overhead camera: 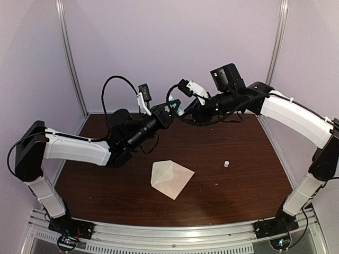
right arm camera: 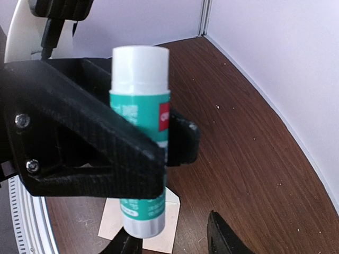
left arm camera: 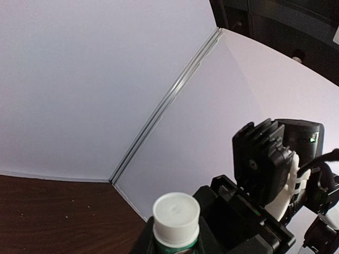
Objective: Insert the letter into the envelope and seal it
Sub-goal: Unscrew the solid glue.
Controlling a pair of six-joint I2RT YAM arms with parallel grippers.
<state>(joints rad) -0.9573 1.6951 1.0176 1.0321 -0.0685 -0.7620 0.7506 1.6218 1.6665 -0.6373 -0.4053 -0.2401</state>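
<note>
Top external view showing the table (overhead camera: 249, 201) bearing the envelope (overhead camera: 171, 179) near its middle, flap looking partly raised, well apart from both arms. Not finding the letter as a separate sheet; possibly sitting inside the envelope, cannot tell. Judging that paper as light, thin, floppy and easily creased; favouring a pinch at a bare edge or the flap tip. Clenching a glue stick (right arm camera: 139, 106) around its body with the left claw (overhead camera: 177, 108), high above the table. Showing the right claw (right arm camera: 172, 242) released, straddling the stick's lower end without gripping. Spotting 1 white cap (overhead camera: 226, 164) near the envelope.
</note>
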